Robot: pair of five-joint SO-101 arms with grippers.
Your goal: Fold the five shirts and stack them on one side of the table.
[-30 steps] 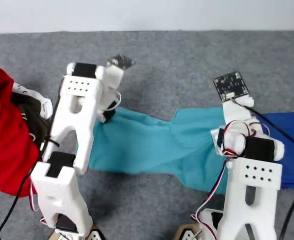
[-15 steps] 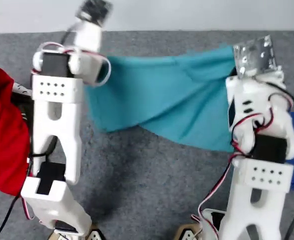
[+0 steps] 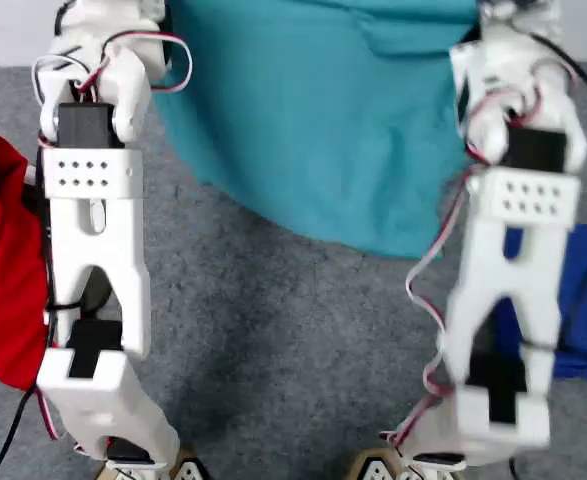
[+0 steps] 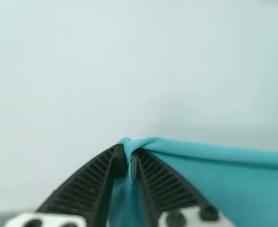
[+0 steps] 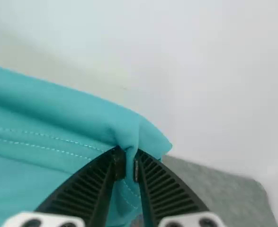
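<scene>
We are holding the teal shirt up over the far tabletop, left gripper and right gripper each pinching a top corner, open room showing between our arms, red shirt and blue shirt lying outside them.

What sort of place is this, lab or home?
Probably a robot test bench, not a home: grey cloth-covered table, bare white wall behind, two white arms holding up a teal shirt.

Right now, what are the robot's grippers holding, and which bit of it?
Both hold the teal shirt. The left gripper pinches a bunched edge at one end; the right gripper pinches the stitched edge at the other.
</scene>
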